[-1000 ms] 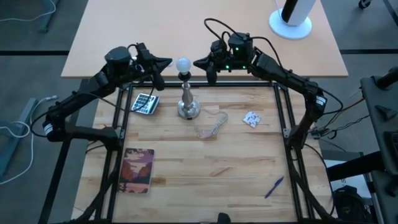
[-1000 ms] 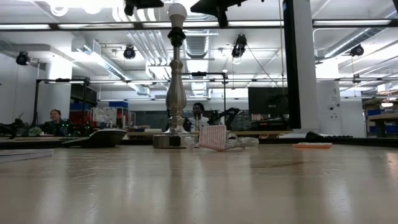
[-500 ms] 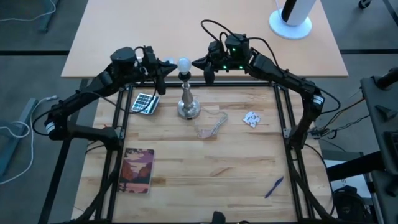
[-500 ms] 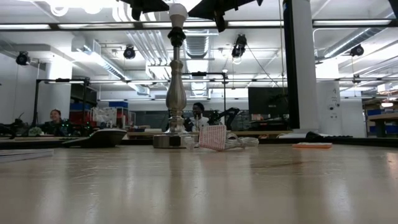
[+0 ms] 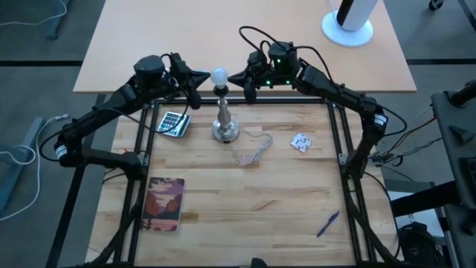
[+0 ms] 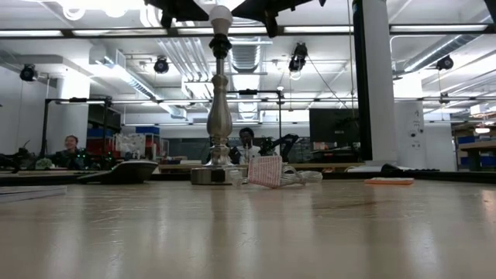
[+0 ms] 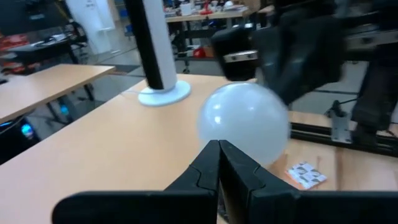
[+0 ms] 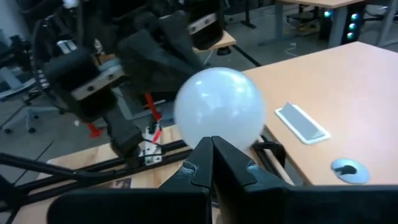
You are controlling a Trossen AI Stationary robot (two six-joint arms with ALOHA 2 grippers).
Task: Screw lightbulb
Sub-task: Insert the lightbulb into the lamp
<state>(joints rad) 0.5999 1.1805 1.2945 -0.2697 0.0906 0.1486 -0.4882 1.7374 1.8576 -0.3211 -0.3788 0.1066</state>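
The white frosted lightbulb (image 5: 219, 75) sits in the black socket on top of the silver lamp stand (image 5: 224, 123), which stands on its round foot at the table's far middle. My left gripper (image 5: 204, 75) is shut, with its tips level at the bulb's left side. My right gripper (image 5: 233, 77) is shut, with its tips at the bulb's right side. In the left wrist view the bulb (image 7: 244, 122) fills the space just beyond the shut fingers (image 7: 219, 149). The right wrist view shows the same, with the bulb (image 8: 219, 112) beyond that gripper (image 8: 211, 144). In the low view the bulb (image 6: 221, 14) stands between both grippers. My left gripper points level from the table's left at the bulb's round side (image 7: 214, 134), fingers shut; I cannot tell whether the tips touch it. My right gripper points level from the table's right at the bulb's opposite side (image 8: 208, 132), fingers shut; I cannot tell whether it touches.
A calculator (image 5: 172, 123) lies left of the lamp stand. A cord with a mesh piece (image 5: 253, 149) and a small white packet (image 5: 300, 141) lie to the stand's right. A booklet (image 5: 165, 202) and a blue pen (image 5: 327, 223) lie near the front. A white post base (image 5: 347, 30) stands beyond.
My left gripper has moved toward the table's right, closing in on the bulb. My right gripper has edged a little toward the bulb from the other side. The bulb and the lamp stand have stayed where they were.
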